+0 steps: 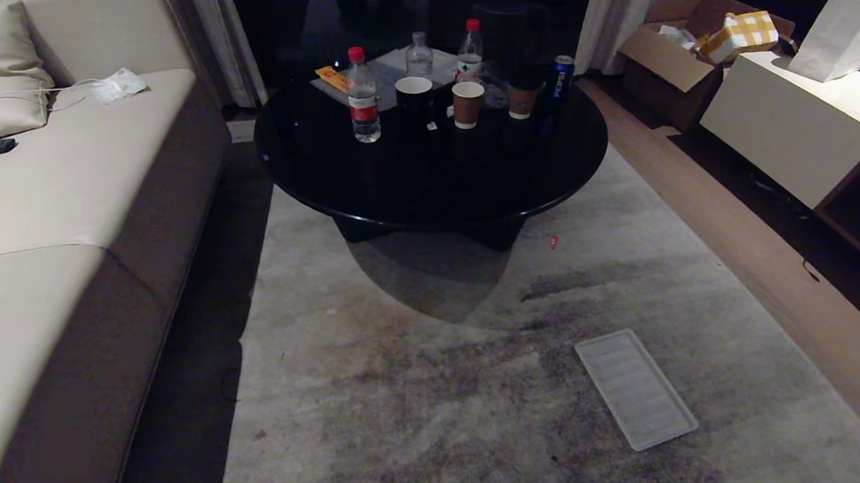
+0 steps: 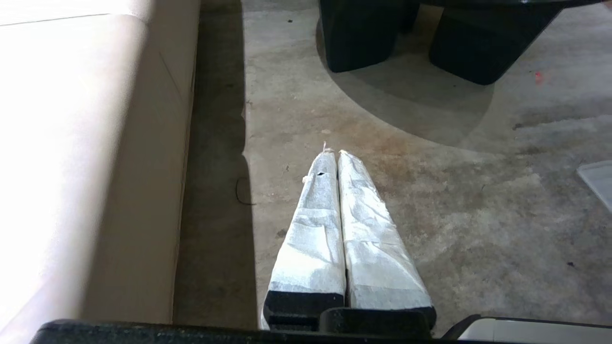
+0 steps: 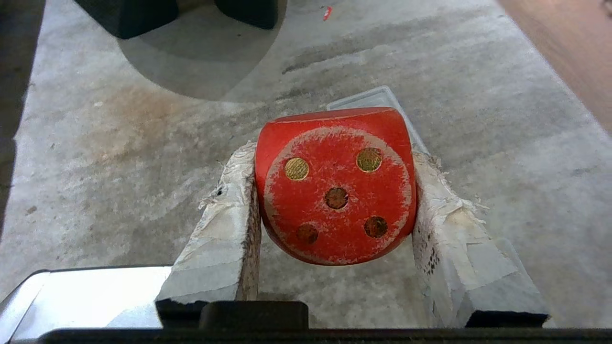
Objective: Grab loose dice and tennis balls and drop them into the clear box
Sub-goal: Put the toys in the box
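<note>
A red die [image 3: 334, 191] with gold pips sits clamped between the taped fingers [image 3: 224, 229] of my right gripper [image 3: 334, 157], held above the grey rug. Its five-pip face is turned toward the wrist camera. My left gripper [image 2: 335, 154] hangs over the rug beside the sofa, its two taped fingers pressed together with nothing between them. Neither arm shows in the head view. No tennis balls appear in any view.
A flat ribbed clear box [image 1: 636, 388] lies on the rug [image 1: 429, 389], partly behind the die [image 3: 373, 98]. A round black table [image 1: 434, 168] carries bottles and cups. A beige sofa [image 1: 57, 200] runs along the left; a white cabinet [image 1: 796, 128] stands at right.
</note>
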`<state>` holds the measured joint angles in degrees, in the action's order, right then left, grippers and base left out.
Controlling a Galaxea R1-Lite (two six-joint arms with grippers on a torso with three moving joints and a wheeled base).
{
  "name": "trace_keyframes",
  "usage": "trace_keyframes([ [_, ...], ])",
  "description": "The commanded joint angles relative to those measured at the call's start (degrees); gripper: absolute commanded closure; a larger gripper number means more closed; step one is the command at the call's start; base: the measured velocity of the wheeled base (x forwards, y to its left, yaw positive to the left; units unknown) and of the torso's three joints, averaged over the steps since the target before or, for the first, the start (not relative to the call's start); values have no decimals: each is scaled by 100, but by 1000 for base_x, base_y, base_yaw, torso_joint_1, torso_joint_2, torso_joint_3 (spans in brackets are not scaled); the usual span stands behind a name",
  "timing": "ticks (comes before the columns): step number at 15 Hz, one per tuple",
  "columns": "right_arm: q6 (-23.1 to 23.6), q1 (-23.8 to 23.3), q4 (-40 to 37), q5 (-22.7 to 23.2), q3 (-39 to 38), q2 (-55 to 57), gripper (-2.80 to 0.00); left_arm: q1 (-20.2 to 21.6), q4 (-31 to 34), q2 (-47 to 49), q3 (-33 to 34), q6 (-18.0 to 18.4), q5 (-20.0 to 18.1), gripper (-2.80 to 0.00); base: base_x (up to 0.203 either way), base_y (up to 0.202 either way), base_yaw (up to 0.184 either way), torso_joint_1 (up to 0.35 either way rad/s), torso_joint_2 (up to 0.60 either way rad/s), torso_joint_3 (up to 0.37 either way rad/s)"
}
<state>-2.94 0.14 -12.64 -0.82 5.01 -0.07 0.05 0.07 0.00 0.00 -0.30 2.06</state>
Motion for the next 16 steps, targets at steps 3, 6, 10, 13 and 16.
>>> trace_keyframes([
  [3,-5,3,-8,-6,0,7,0,4,1,9,9,-5,5,0,-3,5,-67,-1,3,2],
  [6,-5,3,-2,-6,0,7,0,4,1,9,9,-5,5,0,1,11,-160,4,4,5],
  [10,-5,3,-10,-15,0,7,0,4,1,9,9,22,-4,0,1,10,-164,2,4,1],
  [13,-5,3,-10,-15,0,7,0,4,1,9,9,13,-4,0,1,9,-164,1,4,1],
  [16,-5,3,-3,-15,0,7,0,4,1,9,9,11,-2,0,1,11,-164,1,3,3],
])
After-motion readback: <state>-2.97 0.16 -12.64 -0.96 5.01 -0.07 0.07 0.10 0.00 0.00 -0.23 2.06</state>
